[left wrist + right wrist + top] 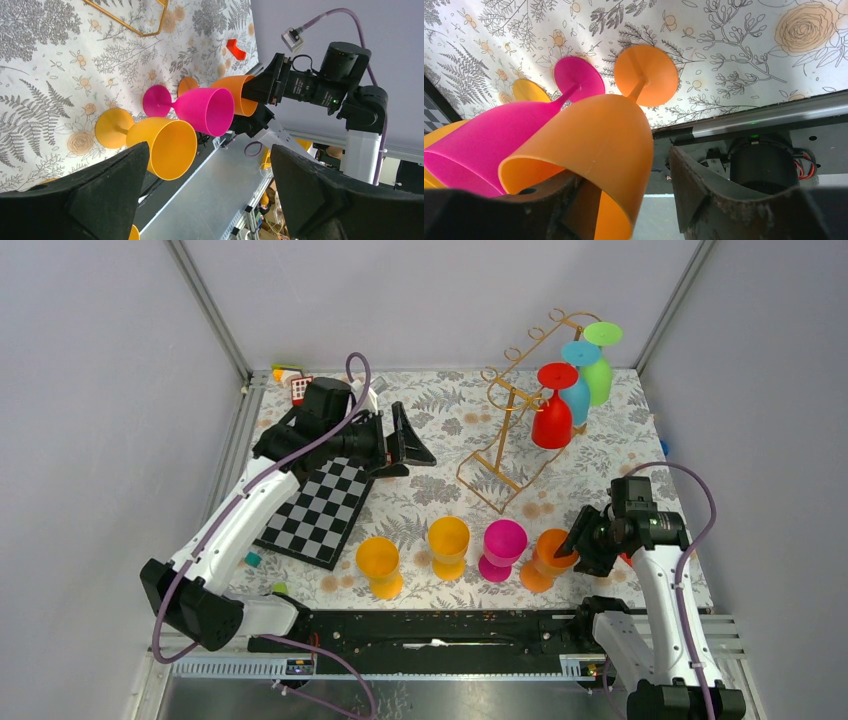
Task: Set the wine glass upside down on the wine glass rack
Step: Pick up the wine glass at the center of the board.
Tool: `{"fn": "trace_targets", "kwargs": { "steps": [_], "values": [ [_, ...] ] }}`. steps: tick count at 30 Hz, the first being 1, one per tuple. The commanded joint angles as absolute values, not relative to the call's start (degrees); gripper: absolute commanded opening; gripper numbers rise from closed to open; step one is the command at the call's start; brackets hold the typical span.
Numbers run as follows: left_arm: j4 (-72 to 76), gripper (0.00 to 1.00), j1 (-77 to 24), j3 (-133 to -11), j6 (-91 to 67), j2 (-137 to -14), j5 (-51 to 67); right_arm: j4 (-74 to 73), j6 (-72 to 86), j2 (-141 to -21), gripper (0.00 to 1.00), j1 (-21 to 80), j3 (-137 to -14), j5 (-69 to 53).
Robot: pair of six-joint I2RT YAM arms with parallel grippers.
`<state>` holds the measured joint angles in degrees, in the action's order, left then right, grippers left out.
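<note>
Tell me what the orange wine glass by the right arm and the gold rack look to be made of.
Orange wine glass: probably plastic, opaque with a satin finish. The colour is solid and even, the highlights are soft, and nothing shows through the wall.
Wine glass rack: probably thin metal wire with a shiny gold finish. It is made of slim bent rods with curled hook ends.
</note>
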<state>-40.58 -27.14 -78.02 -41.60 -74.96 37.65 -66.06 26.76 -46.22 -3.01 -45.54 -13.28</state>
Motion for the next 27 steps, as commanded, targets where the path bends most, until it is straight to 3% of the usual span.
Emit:
{"fn": "trace_targets", "kwargs": {
  "steps": [1, 20, 27],
  "values": [
    [-38.43, 0.99, -27.16, -81.87, -40.87, -74.03, 35.37, -64.56, 25.85, -47.26, 0.55, -2.99, -46.15, -15.03],
    [-34.63, 0.99, -26.63, -79.29, -42.92, -70.67, 32.56, -72.99, 20.36, -53.12, 0.16, -2.99, -55.99, -9.57],
    [-32.32, 0.99, -26.54, -78.48, -44.20, -70.58, 32.82, -75.10, 19.29, -53.83, 0.10, -2.99, -60.50, -7.75]
  ]
}}
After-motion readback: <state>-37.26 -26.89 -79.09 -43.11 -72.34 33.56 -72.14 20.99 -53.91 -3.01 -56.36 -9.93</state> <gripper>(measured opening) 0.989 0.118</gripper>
